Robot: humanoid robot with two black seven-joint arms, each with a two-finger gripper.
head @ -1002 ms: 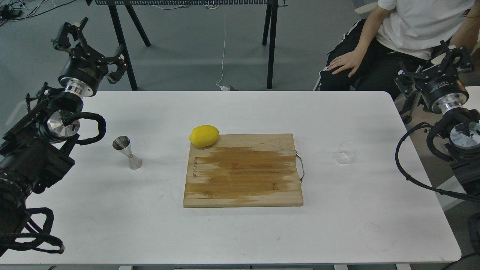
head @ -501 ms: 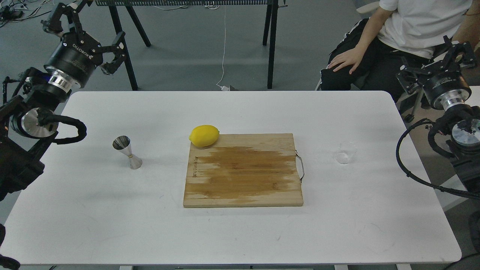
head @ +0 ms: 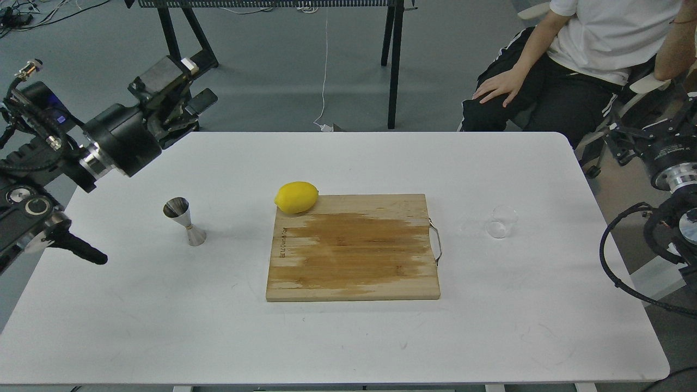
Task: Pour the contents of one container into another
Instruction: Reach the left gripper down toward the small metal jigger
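Observation:
The clear glass cup stands on the white table, right of the cutting board. The steel hourglass jigger stands upright on the table's left side. My left gripper hovers over the table's far left corner, behind and above the jigger, turned sideways with its fingers apart and empty. My right gripper hangs beyond the table's right edge, far right of the cup; it is partly cut off by the frame, its fingers spread with nothing between them.
A wooden cutting board with a metal handle lies mid-table, and a yellow lemon rests at its far left corner. A seated person is behind the far right corner. Black stand legs rise behind the table.
My left arm has swung up and right, its gripper rotating from upright to sideways over the table corner. My right gripper has shifted right and lower. Cup and jigger have not moved.

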